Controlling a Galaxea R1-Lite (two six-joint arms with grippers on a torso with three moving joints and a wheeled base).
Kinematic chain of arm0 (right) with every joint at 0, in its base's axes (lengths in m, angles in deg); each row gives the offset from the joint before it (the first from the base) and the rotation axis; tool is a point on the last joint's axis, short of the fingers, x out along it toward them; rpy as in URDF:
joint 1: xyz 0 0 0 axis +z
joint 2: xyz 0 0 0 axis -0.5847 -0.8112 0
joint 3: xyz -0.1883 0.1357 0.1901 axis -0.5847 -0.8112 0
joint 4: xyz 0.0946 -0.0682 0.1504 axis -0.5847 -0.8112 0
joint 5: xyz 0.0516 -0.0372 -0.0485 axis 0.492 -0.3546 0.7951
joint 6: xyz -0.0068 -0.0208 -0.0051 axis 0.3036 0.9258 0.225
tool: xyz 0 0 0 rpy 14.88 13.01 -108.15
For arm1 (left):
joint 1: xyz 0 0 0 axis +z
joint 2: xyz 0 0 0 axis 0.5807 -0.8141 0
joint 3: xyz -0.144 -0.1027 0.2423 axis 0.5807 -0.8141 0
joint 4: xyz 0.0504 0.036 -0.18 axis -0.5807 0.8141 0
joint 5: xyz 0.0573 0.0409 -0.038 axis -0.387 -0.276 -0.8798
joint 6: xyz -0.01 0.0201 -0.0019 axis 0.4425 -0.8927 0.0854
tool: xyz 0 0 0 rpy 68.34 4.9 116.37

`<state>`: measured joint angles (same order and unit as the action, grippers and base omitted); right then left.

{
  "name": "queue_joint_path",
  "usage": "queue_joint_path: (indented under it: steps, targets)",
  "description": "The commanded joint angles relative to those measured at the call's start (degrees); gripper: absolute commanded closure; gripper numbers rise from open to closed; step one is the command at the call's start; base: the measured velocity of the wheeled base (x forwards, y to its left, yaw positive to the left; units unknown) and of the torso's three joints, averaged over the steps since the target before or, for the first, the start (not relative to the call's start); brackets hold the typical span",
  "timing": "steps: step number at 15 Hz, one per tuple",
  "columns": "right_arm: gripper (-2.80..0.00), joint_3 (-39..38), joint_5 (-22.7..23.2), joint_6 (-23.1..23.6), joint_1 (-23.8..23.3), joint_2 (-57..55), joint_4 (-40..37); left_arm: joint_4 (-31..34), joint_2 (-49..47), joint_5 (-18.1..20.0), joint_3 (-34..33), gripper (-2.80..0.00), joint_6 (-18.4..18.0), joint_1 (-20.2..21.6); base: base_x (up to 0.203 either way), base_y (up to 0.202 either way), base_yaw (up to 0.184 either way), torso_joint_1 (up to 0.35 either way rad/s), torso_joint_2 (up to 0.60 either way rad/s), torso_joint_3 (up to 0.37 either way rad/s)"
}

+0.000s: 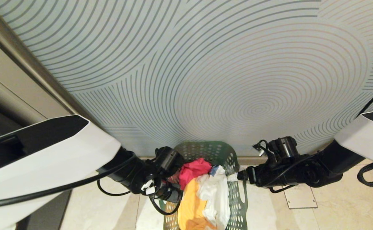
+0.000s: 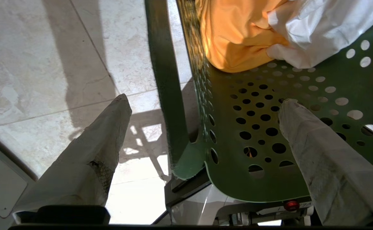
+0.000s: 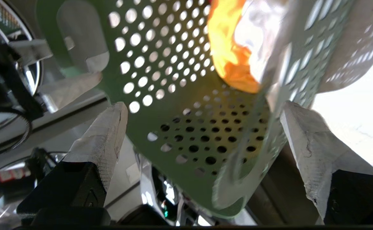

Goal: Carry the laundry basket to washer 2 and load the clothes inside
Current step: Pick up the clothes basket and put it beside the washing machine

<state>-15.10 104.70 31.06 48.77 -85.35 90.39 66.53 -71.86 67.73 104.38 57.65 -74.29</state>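
Looks like the pickup step: the laundry basket sits low between both arms, its long axis running away from the robot toward the patterned wall. The left gripper and right gripper each straddle a handle, jaws wide, nothing clamped. Next they'd need to close evenly, then lift level so the clothes stay put.

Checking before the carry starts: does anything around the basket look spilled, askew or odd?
Nothing has spilled: the clothes are heaped inside the laundry basket. The white garment lies below the rim. The left hand and right hand are open, each straddling a side wall, not gripping.
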Motion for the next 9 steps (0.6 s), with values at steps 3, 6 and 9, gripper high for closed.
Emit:
queue_joint_path:
  steps: [3,6,9]
  targets:
    - [-2.8,-1.1,0.4,-0.2,0.3,1.3,0.2,-0.1,-0.2,2.5,0.1,-2.8,0.0,-0.8,0.0,0.0,0.0,0.0,0.0,0.0]
    - [-2.8,-1.0,2.5,-0.5,0.3,2.6,-0.1,0.0,-0.4,2.5,0.1,-2.8,0.2,-1.2,0.0,0.0,0.0,0.0,0.0,0.0]
    - [-2.8,-0.7,3.0,-1.4,0.2,2.2,0.2,-0.1,-0.5,2.8,0.2,-2.8,0.5,-1.6,0.0,0.0,0.0,0.0,0.0,0.0]
